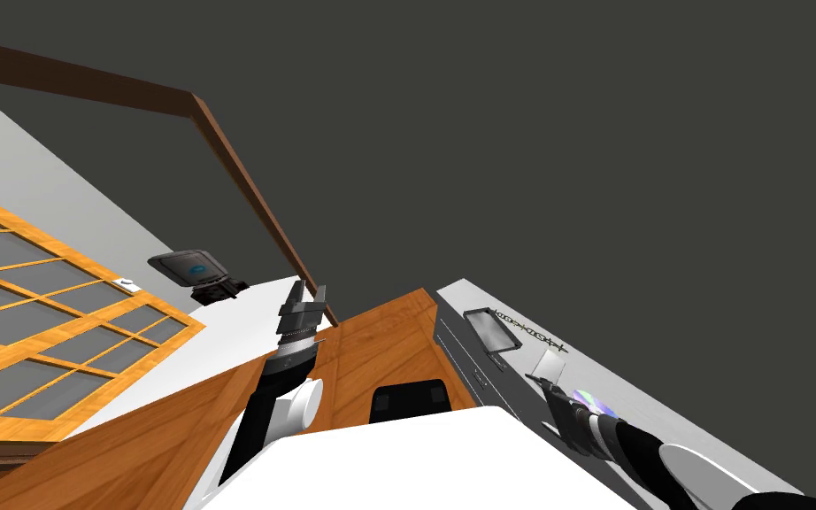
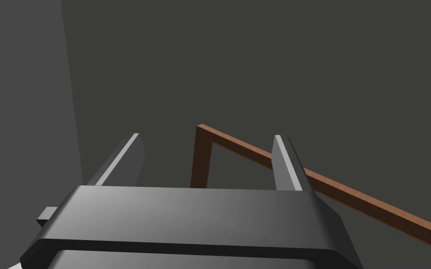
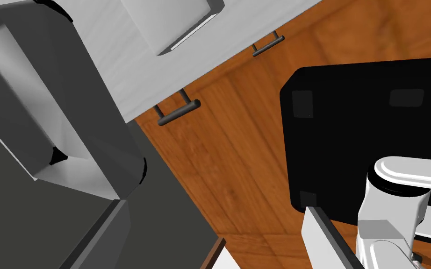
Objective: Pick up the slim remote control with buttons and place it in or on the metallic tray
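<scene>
On the grey cabinet top (image 1: 627, 398) to my right lies a slim dark chain. A shallow metallic tray (image 1: 492, 328) sits right beside it, nearer the cabinet's front edge. My right gripper (image 1: 546, 382) hovers over the same top, a short way from both, open and empty. In the right wrist view its fingers (image 3: 324, 233) stand wide apart over the wood floor and the cabinet front. My left gripper (image 1: 307, 297) is raised in front of me, open (image 2: 207, 138) and holding nothing.
The pale slim remote (image 1: 550, 363) and a shiny disc (image 1: 596, 405) lie on the cabinet by my right hand. The drawers have dark bar handles (image 3: 178, 110). A dark boxy device (image 1: 194, 267) sits on a white table at the left. Brown wall trim (image 1: 247, 177) runs behind.
</scene>
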{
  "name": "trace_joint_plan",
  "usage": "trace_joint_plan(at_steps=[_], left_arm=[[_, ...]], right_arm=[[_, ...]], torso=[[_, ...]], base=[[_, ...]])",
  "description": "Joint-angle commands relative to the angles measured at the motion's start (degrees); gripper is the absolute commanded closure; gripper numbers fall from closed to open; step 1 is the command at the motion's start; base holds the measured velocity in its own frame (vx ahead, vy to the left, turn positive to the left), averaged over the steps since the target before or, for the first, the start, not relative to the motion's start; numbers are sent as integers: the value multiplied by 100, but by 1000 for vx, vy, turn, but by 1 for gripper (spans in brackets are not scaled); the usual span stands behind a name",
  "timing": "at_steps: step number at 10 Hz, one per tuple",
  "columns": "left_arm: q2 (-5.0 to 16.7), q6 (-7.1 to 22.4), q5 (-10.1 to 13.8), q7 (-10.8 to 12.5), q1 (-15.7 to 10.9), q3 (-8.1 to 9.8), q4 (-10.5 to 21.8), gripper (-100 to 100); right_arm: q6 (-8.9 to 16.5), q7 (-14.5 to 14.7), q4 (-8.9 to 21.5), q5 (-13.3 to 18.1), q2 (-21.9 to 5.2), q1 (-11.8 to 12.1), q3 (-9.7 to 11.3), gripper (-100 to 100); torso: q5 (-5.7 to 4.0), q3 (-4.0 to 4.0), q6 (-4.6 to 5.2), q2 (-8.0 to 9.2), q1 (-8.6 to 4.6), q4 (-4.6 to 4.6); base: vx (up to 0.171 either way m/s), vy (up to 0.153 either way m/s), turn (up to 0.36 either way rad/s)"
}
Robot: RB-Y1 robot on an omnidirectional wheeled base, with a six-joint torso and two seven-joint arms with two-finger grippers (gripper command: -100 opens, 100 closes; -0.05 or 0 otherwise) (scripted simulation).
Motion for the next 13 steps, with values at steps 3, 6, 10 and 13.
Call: trace_joint_plan(at_steps=[3,6,10,13], left_arm=[[0,0,0,0,0,0,0,0],[0,0,0,0,1,1,0,0],[0,0,0,0,1,1,0,0],[1,0,0,0,1,1,0,0]], right_arm=[[-215,141,252,365,-228,-21,1,-100],[-671,477,737,840,-567,-68,-22,-100],[-1107,759,1170,1136,-761,-170,5,-100],[-1465,965,1515,1282,-800,-291,89,-100]], torso=[[-2,-2,-1,-4,-6,-1],[-4,-7,1,-12,-16,-3],[-4,-7,0,-11,-15,-3],[-9,-13,1,-22,-35,-5]], base=[[69,-38,50],[100,-70,85],[89,-66,63],[115,-109,62]])
